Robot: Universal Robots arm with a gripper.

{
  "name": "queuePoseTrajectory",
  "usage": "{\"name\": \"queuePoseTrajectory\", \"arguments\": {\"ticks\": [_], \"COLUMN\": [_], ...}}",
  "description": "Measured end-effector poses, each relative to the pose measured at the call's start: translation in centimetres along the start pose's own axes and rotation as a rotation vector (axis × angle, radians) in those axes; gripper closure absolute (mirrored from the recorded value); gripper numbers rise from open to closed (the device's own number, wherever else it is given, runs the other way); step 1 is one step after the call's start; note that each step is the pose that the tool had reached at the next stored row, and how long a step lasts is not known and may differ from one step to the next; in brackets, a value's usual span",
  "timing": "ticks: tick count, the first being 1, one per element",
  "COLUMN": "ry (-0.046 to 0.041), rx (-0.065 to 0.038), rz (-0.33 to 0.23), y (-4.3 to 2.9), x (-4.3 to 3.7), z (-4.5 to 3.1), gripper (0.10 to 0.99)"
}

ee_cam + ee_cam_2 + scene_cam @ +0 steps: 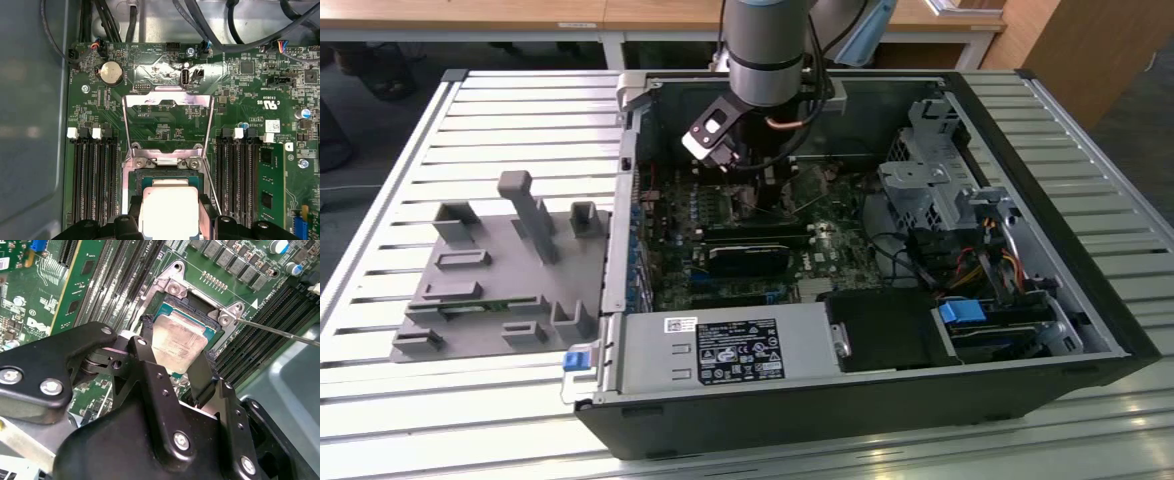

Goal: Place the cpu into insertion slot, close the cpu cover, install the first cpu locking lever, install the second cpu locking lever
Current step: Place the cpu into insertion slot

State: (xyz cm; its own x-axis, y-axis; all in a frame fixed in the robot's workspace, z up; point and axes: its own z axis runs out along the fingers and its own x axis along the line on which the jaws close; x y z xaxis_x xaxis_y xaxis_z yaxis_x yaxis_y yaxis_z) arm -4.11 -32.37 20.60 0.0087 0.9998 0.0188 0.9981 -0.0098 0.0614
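Entry: your black two-fingered gripper (180, 347) has its jaws clenched on opposite edges of the flat square silver-beige cpu (177, 337). The chip is over the square black insertion slot (199, 307) on the green motherboard (235, 110); whether it is seated cannot be told. The thin silver window-frame cpu cover (167, 99) stands open, and the wire locking lever (280, 331) is unlatched. Judgement: step one is in hand, with cover and both levers left.

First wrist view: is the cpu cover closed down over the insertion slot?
No, the cpu cover stands open, tipped back away from the insertion slot, with the green board showing through its window.
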Motion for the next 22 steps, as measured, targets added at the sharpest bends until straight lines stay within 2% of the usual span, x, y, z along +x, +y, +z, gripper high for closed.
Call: {"name": "queuePoseTrajectory", "arguments": {"ticks": [22], "ry": [-0.0040], "rx": [0.000], "rz": [0.016], "y": [-0.08], "x": [0.27], "z": [1.09], "gripper": [0.557]}}
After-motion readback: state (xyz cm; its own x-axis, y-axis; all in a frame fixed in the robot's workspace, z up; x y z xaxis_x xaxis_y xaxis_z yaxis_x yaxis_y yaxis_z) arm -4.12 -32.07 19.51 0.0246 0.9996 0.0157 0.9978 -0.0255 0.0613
